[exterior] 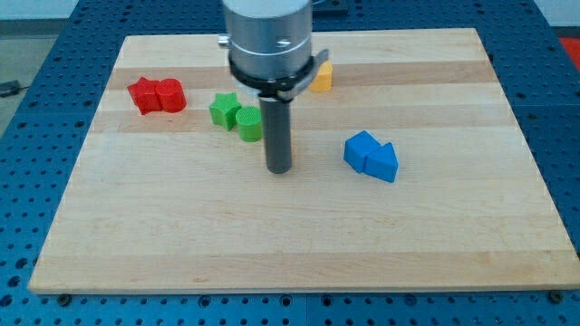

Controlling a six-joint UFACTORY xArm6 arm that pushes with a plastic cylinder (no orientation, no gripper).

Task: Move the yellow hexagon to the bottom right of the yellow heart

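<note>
My tip (pixel 279 169) rests on the board near its middle, at the end of the dark rod. A yellow block (pixel 321 78) shows at the view's top, right of the arm's body, which hides part of it; I cannot tell whether it is the hexagon or the heart. No second yellow block shows. The tip is below and to the left of this yellow block, well apart from it. A green cylinder-like block (pixel 250 124) lies just up and left of the tip.
A green star (pixel 224 109) touches the green cylinder-like block. A red star (pixel 143 94) and a red cylinder-like block (pixel 170 95) sit together at the view's upper left. Two blue blocks (pixel 371 156) lie together right of the tip. The wooden board (pixel 299 244) ends on all sides.
</note>
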